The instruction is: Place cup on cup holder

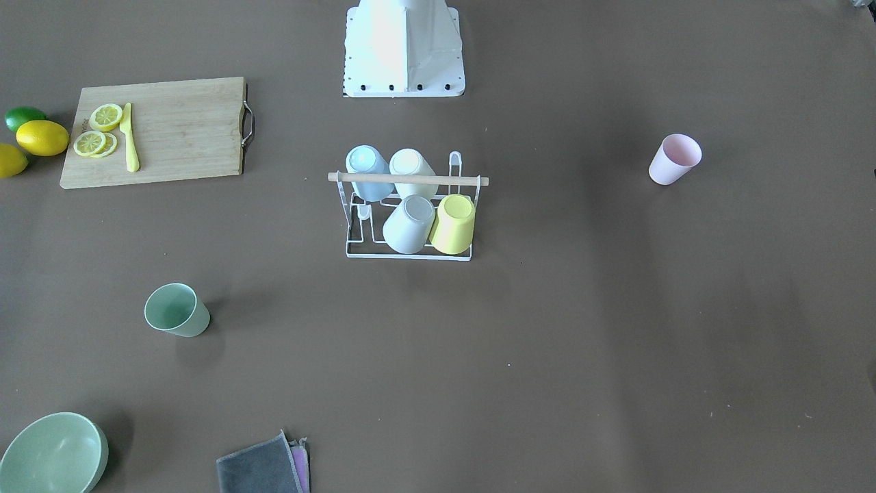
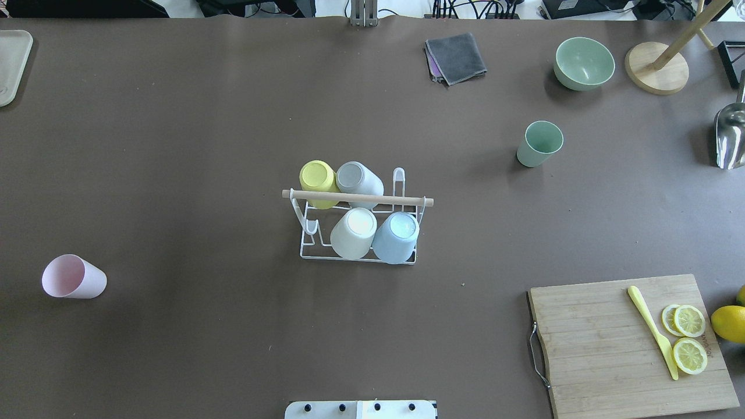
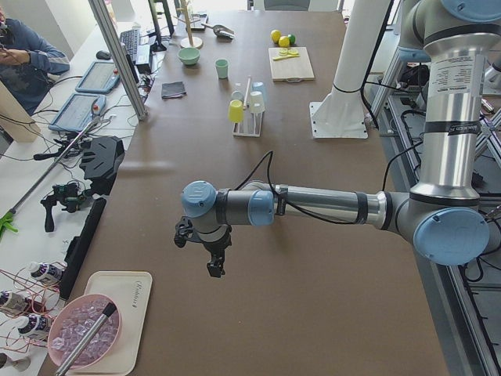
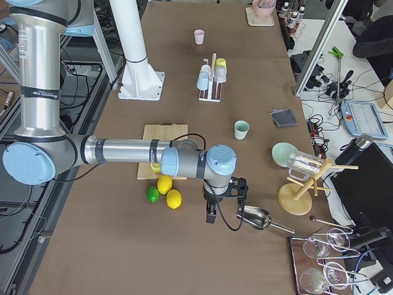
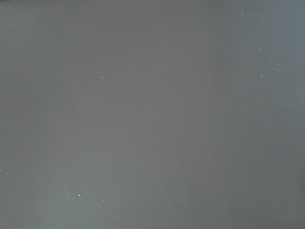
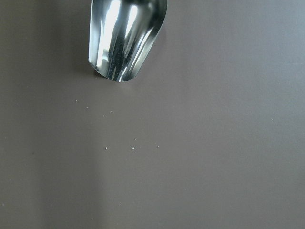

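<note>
The white wire cup holder (image 2: 358,198) with a wooden rod handle stands mid-table and carries several upturned cups; it also shows in the front view (image 1: 409,179). A pink cup (image 2: 73,277) stands upright at the table's left and a green cup (image 2: 540,144) at the far right. My left gripper (image 3: 214,262) hangs over bare table beyond the pink cup's end. My right gripper (image 4: 212,212) hangs by a metal scoop (image 6: 126,38). Both show only in side views; the right one is open, but I cannot tell if the left one is open or shut.
A wooden cutting board (image 2: 631,343) with lemon slices and a yellow knife lies near right, with lemons (image 1: 42,137) beside it. A green bowl (image 2: 584,63), folded cloths (image 2: 456,57) and a wooden stand (image 2: 657,67) sit at the far right.
</note>
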Tool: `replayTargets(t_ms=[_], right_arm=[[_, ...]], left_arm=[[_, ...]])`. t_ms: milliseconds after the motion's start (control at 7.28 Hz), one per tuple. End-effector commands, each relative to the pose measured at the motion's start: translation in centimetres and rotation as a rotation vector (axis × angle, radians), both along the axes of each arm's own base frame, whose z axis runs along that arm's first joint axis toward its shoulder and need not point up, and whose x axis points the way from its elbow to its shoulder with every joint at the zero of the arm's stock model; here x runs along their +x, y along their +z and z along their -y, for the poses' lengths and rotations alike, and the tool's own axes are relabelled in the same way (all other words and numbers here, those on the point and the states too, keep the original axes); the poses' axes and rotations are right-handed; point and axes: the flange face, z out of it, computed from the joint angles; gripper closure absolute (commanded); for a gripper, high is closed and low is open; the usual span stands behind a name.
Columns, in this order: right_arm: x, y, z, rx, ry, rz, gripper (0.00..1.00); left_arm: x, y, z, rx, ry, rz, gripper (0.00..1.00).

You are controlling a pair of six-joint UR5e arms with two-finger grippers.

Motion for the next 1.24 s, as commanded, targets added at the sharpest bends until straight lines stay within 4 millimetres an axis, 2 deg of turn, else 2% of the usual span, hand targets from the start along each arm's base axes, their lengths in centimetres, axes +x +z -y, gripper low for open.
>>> replayTargets(t_ms=[0, 137, 412, 549, 687, 962, 1099], right_arm=[[0.1, 0.2, -0.2, -0.003, -0.001, 0.001, 0.0], [0.0, 0.1, -0.2, -0.003, -0.001, 0.0, 0.0], [0.0, 0.2, -0.2, -0.005, 0.0, 0.0, 0.0], [0.0, 0.1, -0.2, -0.002, -0.002, 0.0, 0.0], [0.0, -0.3, 0.0, 0.008, -0.002, 0.002, 0.0], [0.0, -0.8, 0.4, 0.017, -0.002, 0.003, 0.0], [0.0, -0.7, 0.4, 0.016, -0.001, 0.002, 0.0]], left_arm=[[0.1, -2.4, 1.2, -0.091, 0.0, 0.01, 0.02], [0.2, -4.5, 1.3, -0.098, 0.004, 0.013, 0.02], [0.9, -8.0, 0.0, -0.069, 0.022, 0.014, 0.02], [1.0, -7.9, -0.5, -0.125, 0.022, 0.015, 0.02], [1.5, -8.7, 0.3, -0.126, 0.035, 0.018, 0.02], [9.1, -9.9, 0.1, -0.102, 0.189, 0.033, 0.02], [11.2, -10.1, 0.0, -0.102, 0.228, 0.036, 0.02]])
